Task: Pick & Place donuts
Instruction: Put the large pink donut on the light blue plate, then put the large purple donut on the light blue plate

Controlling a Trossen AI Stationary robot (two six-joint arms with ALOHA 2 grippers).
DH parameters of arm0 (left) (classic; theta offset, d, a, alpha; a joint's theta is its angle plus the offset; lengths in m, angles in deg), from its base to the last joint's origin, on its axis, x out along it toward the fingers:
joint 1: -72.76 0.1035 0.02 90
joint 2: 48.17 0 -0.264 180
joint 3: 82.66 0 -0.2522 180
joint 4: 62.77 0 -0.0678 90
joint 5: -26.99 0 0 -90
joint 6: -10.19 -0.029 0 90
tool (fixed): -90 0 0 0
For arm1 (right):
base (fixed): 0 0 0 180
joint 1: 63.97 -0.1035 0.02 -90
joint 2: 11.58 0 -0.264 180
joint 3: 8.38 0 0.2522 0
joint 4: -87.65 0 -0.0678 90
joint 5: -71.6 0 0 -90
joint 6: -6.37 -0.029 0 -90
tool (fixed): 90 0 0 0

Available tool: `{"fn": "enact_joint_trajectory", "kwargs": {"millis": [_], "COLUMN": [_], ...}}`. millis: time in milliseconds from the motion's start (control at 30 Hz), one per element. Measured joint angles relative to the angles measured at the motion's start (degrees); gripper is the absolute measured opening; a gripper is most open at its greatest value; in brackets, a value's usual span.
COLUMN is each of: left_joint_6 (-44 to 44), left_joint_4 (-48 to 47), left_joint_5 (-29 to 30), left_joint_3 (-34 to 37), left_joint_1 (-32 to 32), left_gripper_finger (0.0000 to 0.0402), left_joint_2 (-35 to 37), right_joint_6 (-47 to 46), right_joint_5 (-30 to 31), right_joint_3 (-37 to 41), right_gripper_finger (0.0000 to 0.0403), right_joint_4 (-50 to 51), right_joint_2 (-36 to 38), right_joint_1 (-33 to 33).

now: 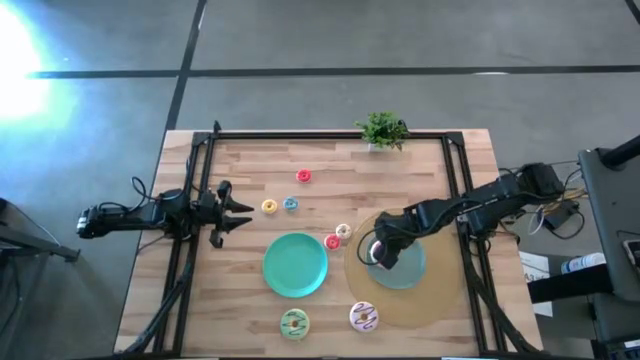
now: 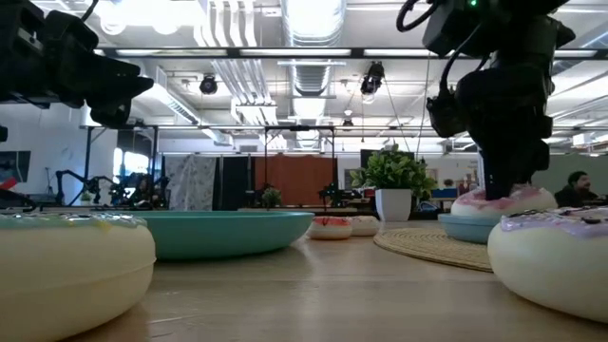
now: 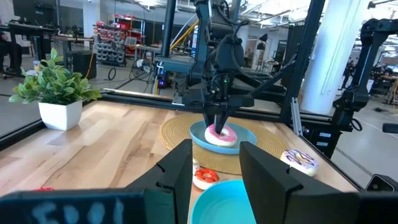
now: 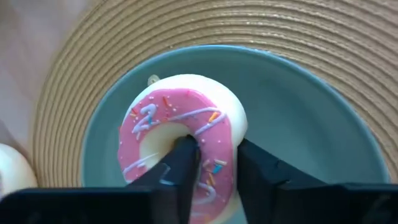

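Observation:
My right gripper (image 1: 377,251) stands over the small teal plate (image 1: 408,270) on the round woven mat and is shut on the pink-frosted donut (image 4: 180,130). My left gripper (image 1: 238,210) hangs open above the table's left part, touching nothing. The green donut (image 1: 293,322) and the white-purple donut (image 1: 363,317) lie flat near the table's near edge. Tiny donuts lie flat on the wood: red (image 1: 303,176), yellow (image 1: 268,206), blue (image 1: 290,204), another red (image 1: 332,241) and cream (image 1: 343,231). My right gripper has the pink donut's ring (image 4: 219,163) between its two fingers, one finger (image 4: 181,163) in the hole and the other (image 4: 256,167) outside the rim. The fingers come from above, pointing down. The donut's underside (image 2: 503,201) rests on the small teal plate.
A larger teal plate (image 1: 295,265) lies in the table's middle, left of the woven mat (image 1: 440,300). A small potted plant (image 1: 382,130) stands at the far edge. Dark frame rails run along the left, right and far sides. Bare wood shows on the table's left part.

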Motion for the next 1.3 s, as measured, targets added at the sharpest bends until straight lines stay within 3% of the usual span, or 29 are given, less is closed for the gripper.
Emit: {"fn": "enact_joint_trajectory", "kwargs": {"millis": [200, 367, 567, 667, 867, 1100, 1300], "left_joint_6": [-0.01, 0.01, -0.01, 0.00, -0.01, 0.01, 0.00], "left_joint_4": [0.00, 0.00, 0.00, 0.00, 0.00, 0.00, 0.00], "left_joint_5": [0.01, 0.02, 0.00, 0.01, 0.00, 0.00, 0.01], "left_joint_3": [0.00, 0.00, 0.00, 0.00, 0.00, 0.00, 0.00], "left_joint_1": [0.00, 0.00, 0.00, 0.00, 0.00, 0.00, 0.00], "left_gripper_finger": [0.0108, 0.0108, 0.0108, 0.0108, 0.0108, 0.0108, 0.0108], "left_joint_2": [0.00, 0.00, 0.00, -0.09, -0.10, -0.13, -0.15], "right_joint_6": [0.80, 4.70, 1.18, 2.38, 18.89, 42.31, 49.70], "right_joint_5": [0.68, 2.32, 16.74, 11.81, -2.54, -3.44, -3.30], "right_joint_3": [-0.22, -0.31, -1.26, -1.26, -2.05, -3.74, -9.80], "right_gripper_finger": [0.0190, 0.0231, 0.0239, 0.0240, 0.0239, 0.0235, 0.0235], "right_joint_4": [1.94, 4.53, 10.00, 8.35, 0.94, 0.38, -0.06], "right_joint_2": [2.04, 4.99, 10.16, 10.95, 10.10, 8.63, 1.84], "right_joint_1": [0.00, 0.00, 1.66, 6.55, 9.15, 3.98, -2.68]}}
